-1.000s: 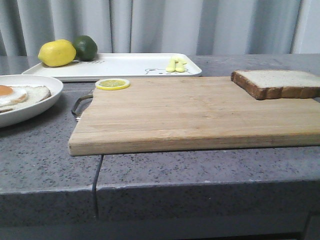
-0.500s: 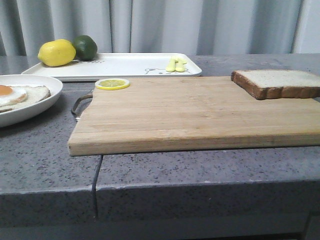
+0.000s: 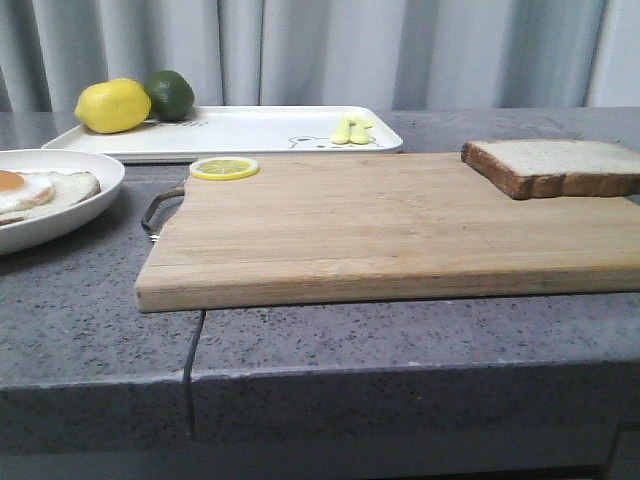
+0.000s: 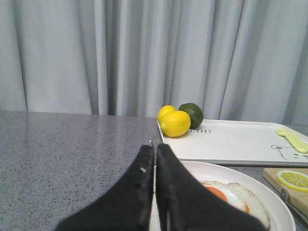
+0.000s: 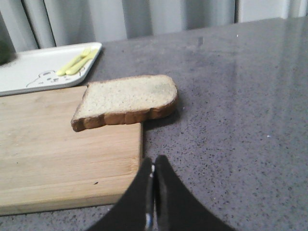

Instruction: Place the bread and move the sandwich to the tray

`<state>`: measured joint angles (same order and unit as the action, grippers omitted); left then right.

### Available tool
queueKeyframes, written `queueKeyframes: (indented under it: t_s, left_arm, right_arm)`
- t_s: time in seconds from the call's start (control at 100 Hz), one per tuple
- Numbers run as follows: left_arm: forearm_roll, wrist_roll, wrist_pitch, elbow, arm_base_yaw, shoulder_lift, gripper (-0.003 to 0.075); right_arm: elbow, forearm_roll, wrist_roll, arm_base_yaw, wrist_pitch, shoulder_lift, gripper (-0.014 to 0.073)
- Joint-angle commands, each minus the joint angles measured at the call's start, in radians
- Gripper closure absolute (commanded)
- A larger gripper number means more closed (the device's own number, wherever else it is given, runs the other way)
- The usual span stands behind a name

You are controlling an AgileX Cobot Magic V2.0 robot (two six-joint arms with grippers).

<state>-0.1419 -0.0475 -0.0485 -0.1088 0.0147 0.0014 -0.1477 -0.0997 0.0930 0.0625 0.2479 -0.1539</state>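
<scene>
The bread (image 3: 555,165) is a single slice lying on the far right corner of the wooden cutting board (image 3: 380,230), partly overhanging the counter. My right gripper (image 5: 153,161) is shut and empty, hovering short of the bread (image 5: 127,101) near the board's edge. The sandwich (image 3: 40,190), an egg-topped slice on a round white plate, sits at the left. My left gripper (image 4: 155,147) is shut and empty, well above the counter, short of the plate with the sandwich (image 4: 231,199). The white tray (image 3: 250,130) lies at the back. Neither gripper shows in the front view.
On the tray (image 4: 231,142) rest a lemon (image 3: 113,105), an avocado (image 3: 172,93) and yellow plastic cutlery (image 3: 352,129). A lemon slice (image 3: 224,168) lies on the board's far left corner by its metal handle (image 3: 160,208). Grey curtains hang behind the counter.
</scene>
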Motion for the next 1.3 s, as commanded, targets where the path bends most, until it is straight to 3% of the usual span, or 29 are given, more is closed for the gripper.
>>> queueKeyframes:
  t_s: [0.0,0.27,0.44,0.53,0.7,0.75,0.97,1.11,1.29]
  left_arm:
    - [-0.001,0.008,0.022,-0.071,-0.006,0.044,0.074]
    - [-0.001,0.008,-0.019,-0.164,-0.042,0.149,0.074]
    - [-0.001,0.008,-0.015,-0.192,-0.069,0.195,0.074]
    - [-0.001,0.008,-0.009,-0.201,-0.079,0.207,0.074]
    - [-0.001,0.008,-0.004,-0.201,-0.097,0.209,0.074]
    - [-0.001,0.008,-0.004,-0.201,-0.096,0.209,0.074]
    - [-0.001,0.008,-0.004,-0.201,-0.096,0.209,0.074]
    - [-0.001,0.008,-0.004,-0.201,-0.096,0.209,0.074]
    - [-0.001,0.008,-0.004,-0.201,-0.096,0.209,0.074]
  right_arm:
    - [-0.081,0.019,-0.015,-0.004,-0.001,-0.069,0.0655]
    - [-0.245,0.019,-0.015,-0.004,0.125,-0.271,0.0648]
    - [-0.344,0.02,-0.014,-0.004,0.177,-0.414,0.0566]
    - [-0.394,0.02,-0.014,-0.004,0.178,-0.492,0.0464]
    - [-0.508,0.019,0.003,-0.004,0.197,-0.632,0.0151]
    - [-0.556,0.019,0.006,-0.004,0.209,-0.674,0.0115]
    - [-0.777,0.015,0.006,-0.009,0.298,-0.862,0.012]
    - [-0.92,-0.047,0.005,-0.072,0.412,-0.983,0.012]
    - [-1.044,-0.182,-0.125,-0.169,0.515,-1.134,0.012]
